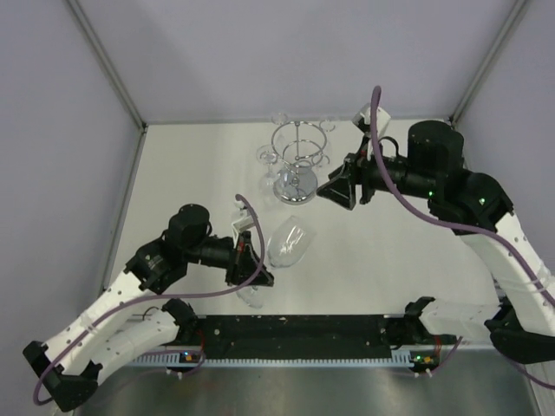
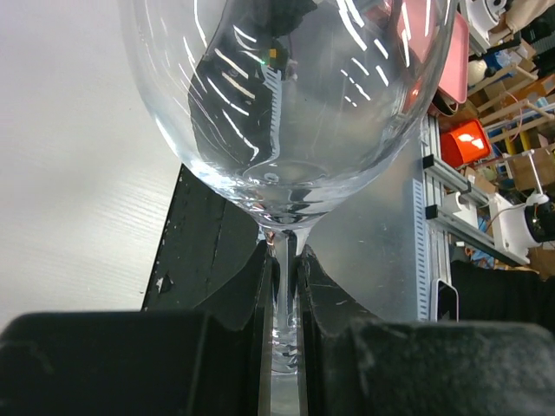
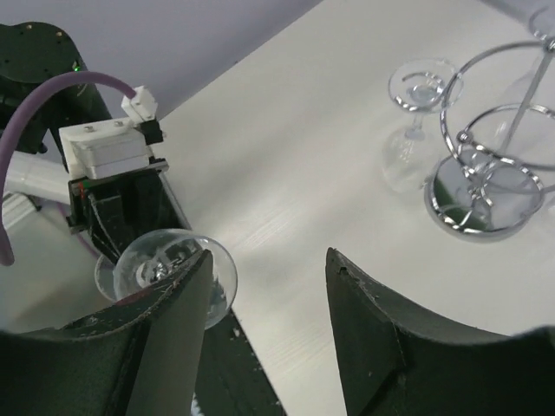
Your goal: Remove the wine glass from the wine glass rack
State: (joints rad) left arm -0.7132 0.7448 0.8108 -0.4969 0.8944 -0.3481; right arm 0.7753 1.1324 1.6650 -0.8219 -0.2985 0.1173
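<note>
The main step looks done. The left fingers [image 1: 251, 265] are clamped on the stem of the glass [image 1: 289, 243], which is clear of the rack [image 1: 297, 160] and well apart from it, at about 7 o'clock from the rack in the top view. What may be left is setting the glass down or handing it over, since it hangs above the worktop [image 1: 191, 173] rather than standing on it.

The left arm comes in from 7 o'clock and bends at a raised elbow, and its forearm runs toward 4 o'clock. The glass is held tilted, with the bowl toward 1 o'clock and the foot toward 7 o'clock. In the left wrist view the fingers [image 2: 258, 295] press the thin stem from both sides just under the bowl of the glass [image 2: 286, 95].

The rack stands at 12 o'clock on the worktop. A second glass [image 1: 267, 159] hangs from its loops at 9 o'clock. More glass shows faintly behind the rack, too faint to count.

The right arm arches in from 4 o'clock, its forearm pointing to 9 o'clock. The right fingers [image 1: 335, 190] are just beside the rack at 3 o'clock. In the right wrist view these fingers [image 3: 169, 325] are spread wide and hold nothing. There the rack [image 3: 494, 165] lies at 2 o'clock and the glass [image 3: 165, 269] at 9 o'clock.
</note>
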